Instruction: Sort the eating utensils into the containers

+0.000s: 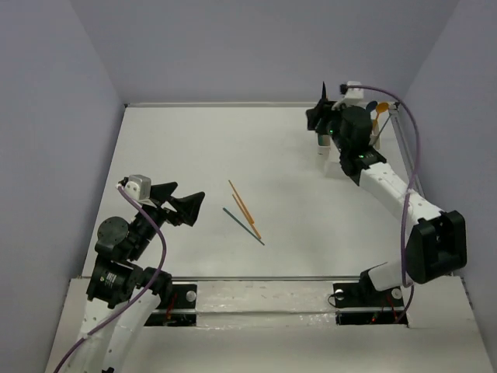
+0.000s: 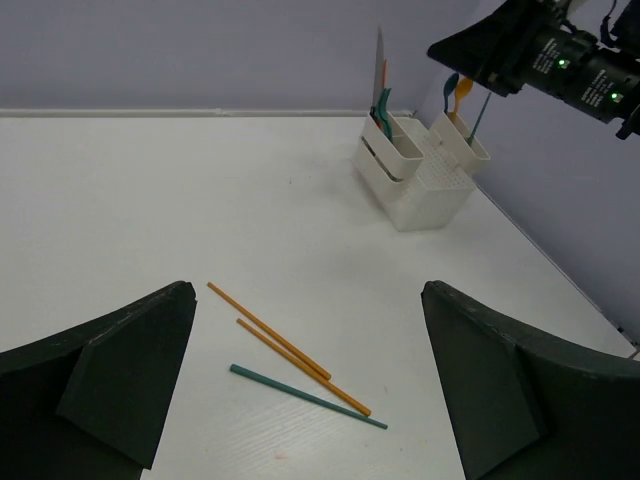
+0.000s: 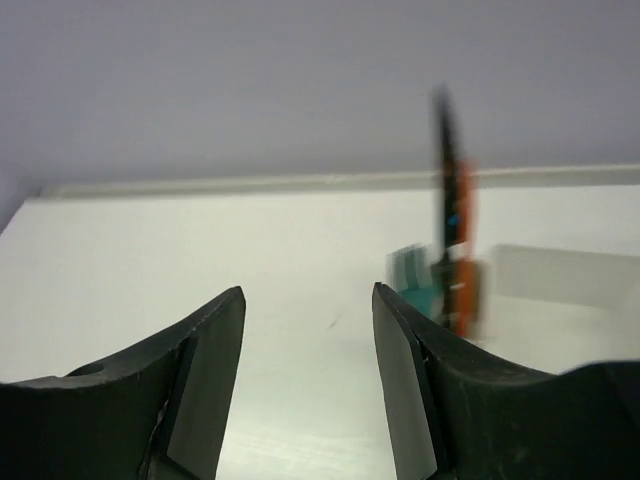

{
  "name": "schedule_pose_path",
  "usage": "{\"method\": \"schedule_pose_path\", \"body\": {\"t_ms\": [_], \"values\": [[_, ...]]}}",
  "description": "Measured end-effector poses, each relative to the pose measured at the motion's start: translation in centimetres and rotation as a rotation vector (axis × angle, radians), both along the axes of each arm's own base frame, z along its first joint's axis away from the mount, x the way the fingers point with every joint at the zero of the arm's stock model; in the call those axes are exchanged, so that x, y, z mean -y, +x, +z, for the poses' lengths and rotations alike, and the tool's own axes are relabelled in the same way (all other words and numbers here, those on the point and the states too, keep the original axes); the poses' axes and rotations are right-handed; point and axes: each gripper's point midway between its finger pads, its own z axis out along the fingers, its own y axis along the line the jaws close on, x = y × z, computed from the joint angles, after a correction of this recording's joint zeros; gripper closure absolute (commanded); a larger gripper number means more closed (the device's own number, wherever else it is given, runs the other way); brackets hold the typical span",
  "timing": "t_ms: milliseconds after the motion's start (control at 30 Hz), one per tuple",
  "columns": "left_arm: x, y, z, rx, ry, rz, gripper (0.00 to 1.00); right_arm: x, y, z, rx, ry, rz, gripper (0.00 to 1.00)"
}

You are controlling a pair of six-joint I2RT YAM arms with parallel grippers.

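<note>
Two orange chopsticks (image 1: 242, 205) and one dark teal chopstick (image 1: 243, 225) lie loose on the table's middle. In the left wrist view the orange pair (image 2: 285, 345) and the teal one (image 2: 305, 396) lie just ahead of my left gripper (image 2: 305, 290), which is open and empty above the table (image 1: 189, 198). The white caddy (image 2: 415, 180) stands at the far right and holds a knife (image 2: 378, 65), teal and orange spoons (image 2: 460, 92). My right gripper (image 1: 317, 113) hovers over it, open and empty (image 3: 308, 300), with blurred utensils (image 3: 455, 250) to its right.
Grey walls close the table (image 1: 194, 155) on the left, back and right. The caddy stands close to the right wall and is mostly hidden under my right arm in the top view. Both arm bases sit at the near edge.
</note>
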Motion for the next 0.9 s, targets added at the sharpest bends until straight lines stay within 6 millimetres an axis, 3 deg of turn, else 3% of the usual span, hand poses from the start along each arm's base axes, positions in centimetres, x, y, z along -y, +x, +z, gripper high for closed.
{"method": "schedule_pose_path", "body": {"t_ms": [33, 67, 100, 200, 333, 367, 433, 567, 667, 900], "values": [[0.0, 0.0, 0.0, 0.0, 0.0, 0.001, 0.01, -2.7, -0.2, -0.8, -0.026, -0.013, 0.071, 0.43], [0.0, 0.0, 0.0, 0.0, 0.0, 0.002, 0.01, -6.7, -0.8, -2.5, -0.083, -0.036, 0.187, 0.43], [0.0, 0.0, 0.0, 0.0, 0.0, 0.003, 0.01, -8.8, -1.3, -3.4, -0.107, -0.049, 0.239, 0.44], [-0.1, 0.1, 0.0, -0.001, 0.0, 0.006, 0.01, -17.4, -5.4, -10.4, -0.299, -0.136, 0.493, 0.53], [-0.1, 0.1, -0.1, -0.003, 0.001, 0.008, 0.01, -23.3, -10.0, -17.2, -0.481, -0.249, 0.661, 0.61], [-0.1, 0.2, -0.1, -0.004, 0.001, 0.008, 0.01, -24.6, -10.9, -18.7, -0.525, -0.287, 0.691, 0.68], [-0.2, 0.2, -0.1, -0.004, 0.001, 0.013, 0.01, -26.1, -11.2, -20.4, -0.562, -0.338, 0.705, 0.73], [-0.2, 0.3, -0.1, -0.006, 0.002, 0.016, 0.01, -27.7, -10.6, -22.5, -0.604, -0.408, 0.676, 0.69], [-0.2, 0.4, -0.2, -0.01, 0.003, 0.016, 0.01, -27.6, -10.5, -23.3, -0.626, -0.445, 0.65, 0.61], [-0.1, 0.4, -0.3, -0.015, 0.005, 0.013, 0.01, -26.7, -11.2, -24.7, -0.675, -0.497, 0.621, 0.63]]}}
